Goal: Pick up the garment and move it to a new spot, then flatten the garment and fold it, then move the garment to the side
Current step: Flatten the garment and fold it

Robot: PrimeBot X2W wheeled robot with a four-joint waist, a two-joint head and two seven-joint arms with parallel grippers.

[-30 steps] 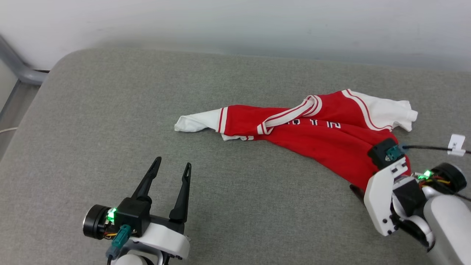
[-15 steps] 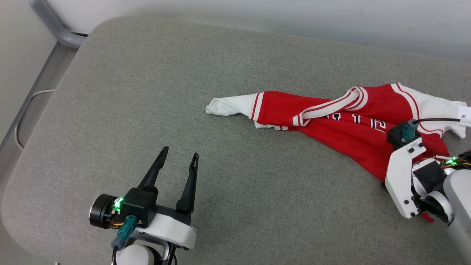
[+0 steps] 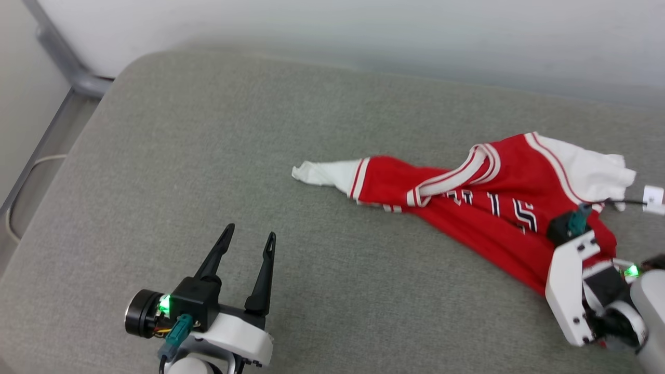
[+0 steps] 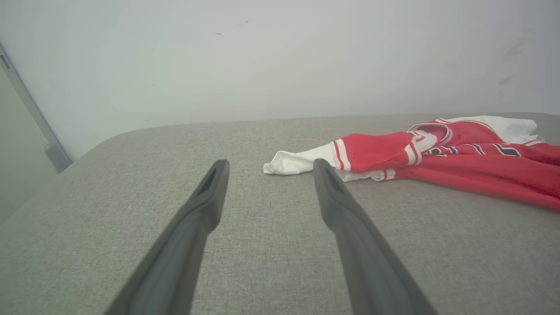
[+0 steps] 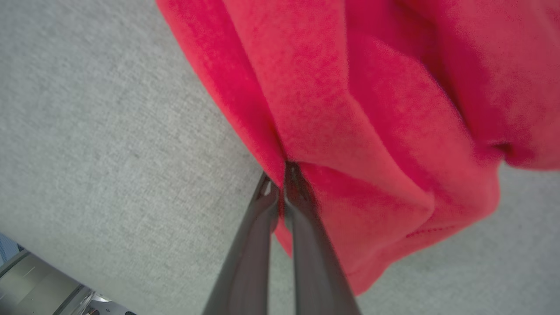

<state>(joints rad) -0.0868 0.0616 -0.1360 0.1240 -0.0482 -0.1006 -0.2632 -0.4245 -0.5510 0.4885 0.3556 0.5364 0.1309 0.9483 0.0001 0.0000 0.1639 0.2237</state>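
On the grey cushion (image 3: 208,156), right gripper (image 5: 282,174) has clamped the garment (image 3: 478,231).

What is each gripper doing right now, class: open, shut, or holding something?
Left gripper: open, holding nothing.
Right gripper: shut on a fold of the garment.
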